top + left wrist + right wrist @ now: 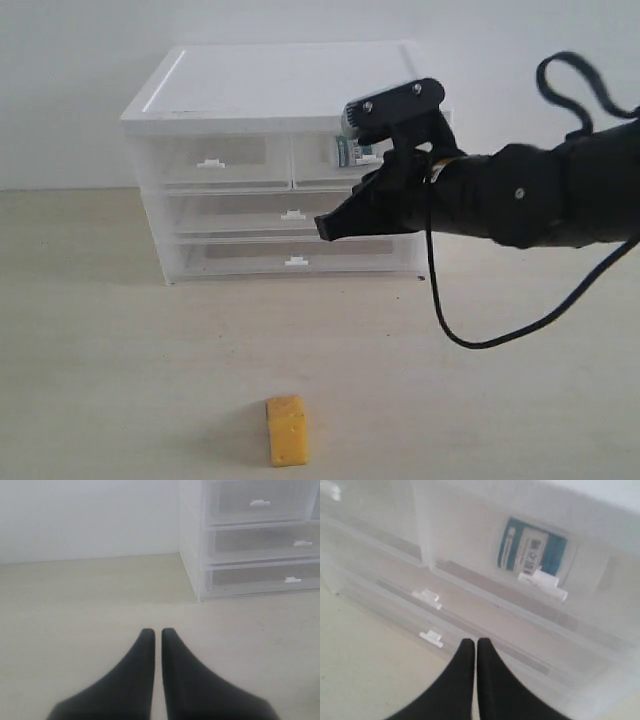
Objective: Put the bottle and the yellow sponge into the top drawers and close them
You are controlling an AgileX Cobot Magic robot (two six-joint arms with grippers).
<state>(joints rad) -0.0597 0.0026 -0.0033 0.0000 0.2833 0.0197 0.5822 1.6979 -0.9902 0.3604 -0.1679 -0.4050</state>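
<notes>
The bottle (350,151) lies inside the right one of the top drawers (318,163). Its teal-and-white label (532,547) shows through the translucent front, which sits flush with the cabinet. The left top drawer (215,160) is also pushed in. The yellow sponge (287,430) lies on the table near the front edge, well in front of the cabinet. My right gripper (326,229) (473,642) is shut and empty, hovering just in front of the middle drawer. My left gripper (155,632) is shut and empty, high over the bare table to the cabinet's left, and out of the exterior view.
The white cabinet (280,80) stands at the back against the wall, with two full-width drawers (292,214) under the top pair. The right arm's black cable (470,340) hangs down toward the table. Light table surface (120,360) surrounds the sponge.
</notes>
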